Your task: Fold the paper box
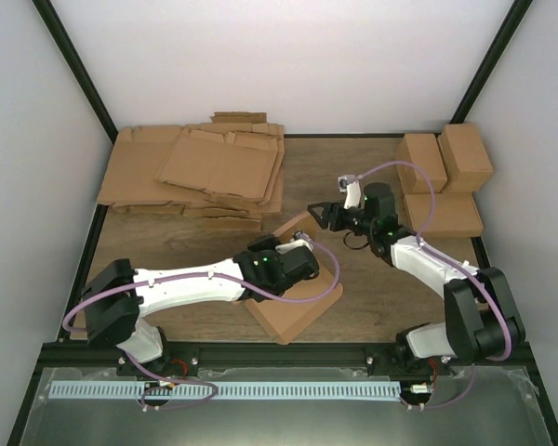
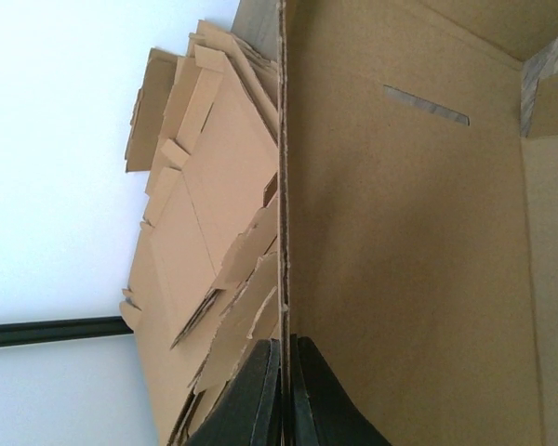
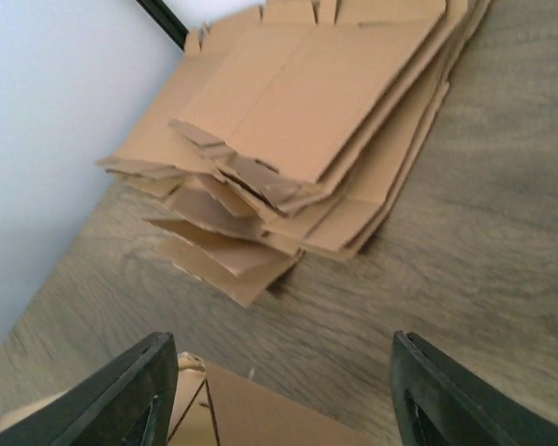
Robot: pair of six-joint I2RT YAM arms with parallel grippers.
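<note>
The paper box (image 1: pixel 293 311) lies half-folded in the middle of the table, with one wall raised. My left gripper (image 1: pixel 307 255) is shut on the top edge of that wall. In the left wrist view both black fingers (image 2: pixel 260 404) pinch the thin cardboard edge, and the paper box's inside (image 2: pixel 409 260) with a cut slot fills the right side. My right gripper (image 1: pixel 320 213) hovers open just past the box's far corner, holding nothing. Its view shows a corner of the paper box (image 3: pixel 260 418) low between the wide-apart fingers (image 3: pixel 135 395) of the right gripper (image 3: pixel 282 342).
A pile of flat cardboard sheets (image 1: pixel 200 172) lies at the back left, also visible as the pile (image 3: pixel 307 121) and the pile (image 2: pixel 200 195) in the wrist views. Three finished brown boxes (image 1: pixel 442 177) stand at the back right. Black frame posts edge the table.
</note>
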